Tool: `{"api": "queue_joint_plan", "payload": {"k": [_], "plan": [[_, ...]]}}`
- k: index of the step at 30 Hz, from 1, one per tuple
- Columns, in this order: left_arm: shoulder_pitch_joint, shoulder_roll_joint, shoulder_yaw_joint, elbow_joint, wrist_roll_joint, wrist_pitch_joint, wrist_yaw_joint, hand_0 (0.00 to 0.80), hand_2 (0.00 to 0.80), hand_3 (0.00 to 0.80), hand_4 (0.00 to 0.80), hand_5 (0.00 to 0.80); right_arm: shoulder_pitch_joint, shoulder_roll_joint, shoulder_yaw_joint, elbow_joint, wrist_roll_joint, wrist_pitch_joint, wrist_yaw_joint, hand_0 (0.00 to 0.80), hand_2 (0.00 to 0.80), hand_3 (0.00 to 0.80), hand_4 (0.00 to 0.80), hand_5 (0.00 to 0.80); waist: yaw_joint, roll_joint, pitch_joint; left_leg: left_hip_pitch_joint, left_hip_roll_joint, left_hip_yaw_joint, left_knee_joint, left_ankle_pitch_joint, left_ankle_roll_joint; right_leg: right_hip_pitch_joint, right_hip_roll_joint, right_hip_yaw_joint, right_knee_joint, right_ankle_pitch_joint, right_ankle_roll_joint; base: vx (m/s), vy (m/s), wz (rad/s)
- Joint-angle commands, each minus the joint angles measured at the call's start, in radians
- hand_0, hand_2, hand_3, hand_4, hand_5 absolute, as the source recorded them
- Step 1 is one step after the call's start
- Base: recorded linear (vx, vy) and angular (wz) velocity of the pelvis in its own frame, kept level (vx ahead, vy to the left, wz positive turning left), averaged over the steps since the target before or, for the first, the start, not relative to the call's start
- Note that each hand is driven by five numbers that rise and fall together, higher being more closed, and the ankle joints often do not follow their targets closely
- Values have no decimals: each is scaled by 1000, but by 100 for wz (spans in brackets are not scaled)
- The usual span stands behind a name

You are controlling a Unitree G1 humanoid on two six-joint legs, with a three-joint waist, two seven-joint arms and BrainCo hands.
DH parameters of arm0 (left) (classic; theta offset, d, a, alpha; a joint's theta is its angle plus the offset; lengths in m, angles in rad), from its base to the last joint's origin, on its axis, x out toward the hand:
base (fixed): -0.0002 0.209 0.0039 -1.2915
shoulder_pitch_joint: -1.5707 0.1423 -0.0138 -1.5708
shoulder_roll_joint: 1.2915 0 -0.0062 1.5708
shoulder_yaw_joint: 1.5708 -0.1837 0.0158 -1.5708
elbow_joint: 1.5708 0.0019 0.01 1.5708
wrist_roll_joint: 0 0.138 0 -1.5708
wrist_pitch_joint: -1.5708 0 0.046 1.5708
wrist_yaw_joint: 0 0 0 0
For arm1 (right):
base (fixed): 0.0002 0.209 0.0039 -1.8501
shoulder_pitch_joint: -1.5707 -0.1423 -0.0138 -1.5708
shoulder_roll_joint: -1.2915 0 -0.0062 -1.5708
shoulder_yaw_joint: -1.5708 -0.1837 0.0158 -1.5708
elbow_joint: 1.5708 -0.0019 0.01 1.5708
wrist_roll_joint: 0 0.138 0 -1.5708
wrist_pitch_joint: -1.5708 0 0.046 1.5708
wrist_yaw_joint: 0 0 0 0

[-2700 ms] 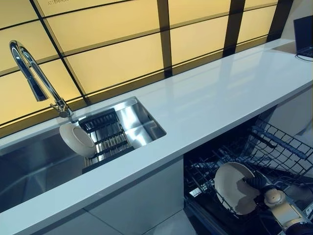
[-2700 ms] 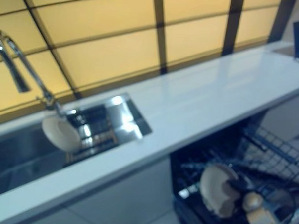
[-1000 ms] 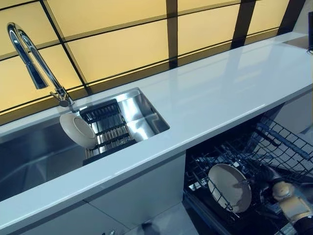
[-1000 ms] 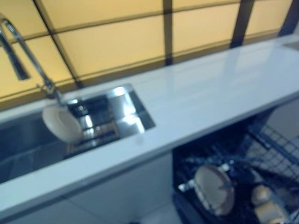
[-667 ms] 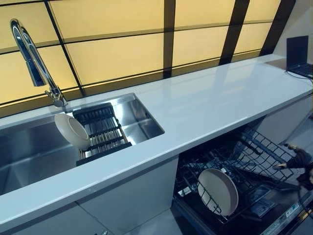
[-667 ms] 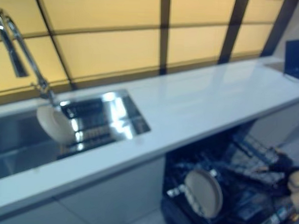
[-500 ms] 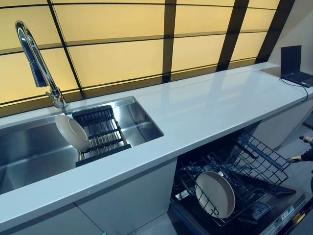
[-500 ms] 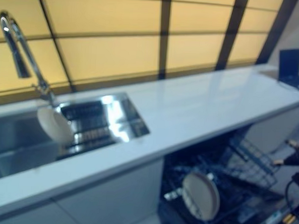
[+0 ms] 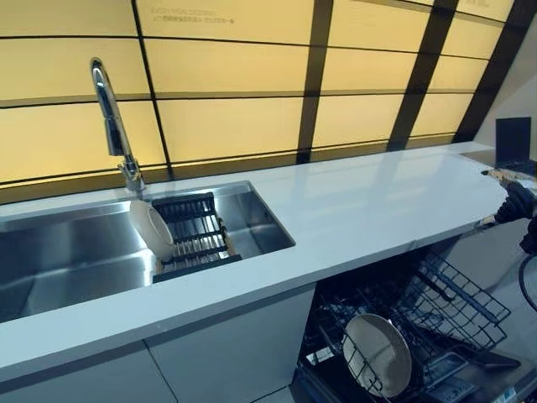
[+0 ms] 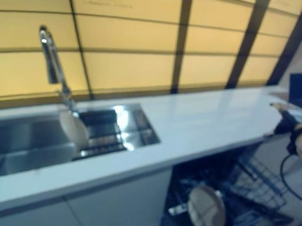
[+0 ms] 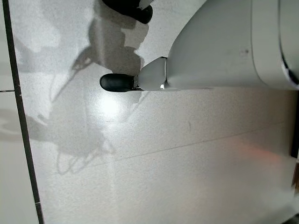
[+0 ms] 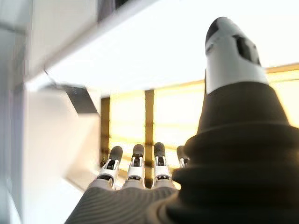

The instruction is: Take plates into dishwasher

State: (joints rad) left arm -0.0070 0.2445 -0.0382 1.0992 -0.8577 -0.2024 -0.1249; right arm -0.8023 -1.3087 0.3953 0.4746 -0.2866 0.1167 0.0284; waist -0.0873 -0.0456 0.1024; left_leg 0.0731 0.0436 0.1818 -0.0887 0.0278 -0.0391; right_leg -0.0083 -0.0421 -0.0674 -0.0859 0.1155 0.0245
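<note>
**Right hand lifted clear of the dishwasher rack**

Since the earlier frames the right hand has let go of the plate it was setting down and risen out of the dishwasher to counter height at the far right; the camera has also swung up, so the whole scene sits differently.

One cream plate stands on edge among the wires of the lower dishwasher rack, which is pulled out below the white counter. A second cream plate leans upright against the dark drying rack inside the steel sink, just below the tall faucet.

From the head views the right hand is only a dark shape by the counter's end, near a laptop. Its own wrist view shows more: straight fingers spread side by side, thumb apart, nothing held. The left wrist view shows only pale floor and robot parts; the left hand's state cannot be told.
</note>
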Motion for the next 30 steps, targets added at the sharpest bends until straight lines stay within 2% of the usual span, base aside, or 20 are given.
{"api": "queue_joint_plan", "payload": {"k": [1, 3, 6, 7, 10, 14, 19, 23, 30], "plan": [[-33, 57, -9, 13, -10, -15, 22, 0, 0, 0, 0, 0, -223, -16, 128, -18, -103, 10, -84, 0, 0, 0, 0, 0, 58, -73, -27, 0, 8, -51, 1, -23, 5, 12, -53, 4, -1, -5, 100, -5, 12, 19], [-32, 54, -2, 22, -6, -19, 25, 0, 0, 0, 0, 0, -297, 0, 190, -38, -112, -1, -113, 0, 0, 0, 0, 0, 76, -77, -32, -6, 6, -64, 1, -19, 5, 16, -58, -13, -1, -7, 101, 10, 14, 21], [-32, 50, 10, 29, -1, -22, 27, 0, 0, 0, 0, 0, -345, 18, 227, -56, -150, -24, -137, 0, 0, 0, 0, 0, 87, -79, -34, -8, 4, -75, 1, -18, 6, 22, -61, -28, -1, -11, 102, 20, 15, 20], [-30, 50, 15, 31, 4, -23, 26, 0, 0, 0, 0, 0, -379, 26, 255, -70, -150, -51, -147, 0, 0, 0, 0, 0, 98, -82, -34, -10, 3, -82, 1, -17, 6, 26, -64, -38, -1, -13, 102, 24, 10, 27], [-28, 48, 21, 35, 7, -25, 26, 0, 0, 0, 0, 0, -410, 39, 281, -86, -177, -61, -159, 0, 0, 0, 0, 0, 108, -84, -35, -11, 1, -90, 1, -16, 8, 31, -66, -47, -1, -15, 102, 29, 12, 21], [-20, 43, 37, 31, 8, -20, 33, 0, 0, 0, 0, 0, -483, 64, 351, -119, -278, -131, -179, 0, 0, 0, 0, 0, 135, -91, -31, -19, -4, -112, 1, -13, 10, 38, -73, -72, -1, -19, 104, 46, 17, 12], [-20, 36, 45, 26, 5, -16, 34, 0, 0, 0, 0, 0, -551, 106, 405, -143, -407, -181, -228, 0, 0, 0, 0, 0, 161, -96, -1, -48, -6, -133, 1, -1, 8, 26, -76, -89, -1, -16, 104, -1, 18, 14], [-44, 37, 41, -3, -5, -13, 45, 0, 0, 0, 0, 0, -592, 137, 448, -162, -527, -179, -262, 0, 0, 0, 0, 0, 181, -98, 59, -108, -9, -157, 1, 18, 6, -19, -77, -103, -1, -5, 106, -171, -15, 23], [-48, 40, 31, -31, -31, -1, 58, 0, 0, 0, 0, 0, -654, 165, 516, -157, -562, -139, -257, 0, 0, 0, 0, 0, 201, -90, 121, -167, -11, -173, 1, 37, 4, -68, -82, -127, -1, 6, 105, -78, 8, 23]]}}
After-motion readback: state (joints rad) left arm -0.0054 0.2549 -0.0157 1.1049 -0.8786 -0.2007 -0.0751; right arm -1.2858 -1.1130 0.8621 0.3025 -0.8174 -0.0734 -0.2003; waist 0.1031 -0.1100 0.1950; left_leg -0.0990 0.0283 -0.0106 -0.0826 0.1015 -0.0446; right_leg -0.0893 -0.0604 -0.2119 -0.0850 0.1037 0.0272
